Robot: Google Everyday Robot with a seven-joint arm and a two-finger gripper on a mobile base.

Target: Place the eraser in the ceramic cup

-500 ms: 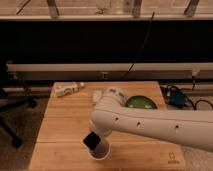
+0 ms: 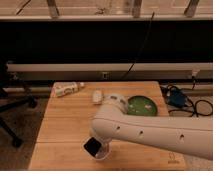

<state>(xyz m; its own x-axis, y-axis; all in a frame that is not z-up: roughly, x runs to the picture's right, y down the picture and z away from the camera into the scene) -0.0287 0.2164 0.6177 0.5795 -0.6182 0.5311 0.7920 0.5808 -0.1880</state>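
Note:
My white arm reaches in from the right across the wooden table (image 2: pixel 65 125). My gripper (image 2: pixel 94 146) is at the front middle of the table, pointing down, and its end shows as a dark block. Right under it a small white round shape (image 2: pixel 104 155) shows, which looks like the ceramic cup, mostly hidden by the gripper. I cannot tell whether the dark block is the eraser or part of the gripper. A small white oblong object (image 2: pixel 97 96) lies at the back middle of the table, apart from the gripper.
A round green dish (image 2: pixel 142 106) sits at the back right, partly behind my arm. A white bottle (image 2: pixel 68 89) lies on its side at the back left. Blue gear and cables (image 2: pixel 177 97) are off the right edge. A chair base (image 2: pixel 10 107) stands at the left.

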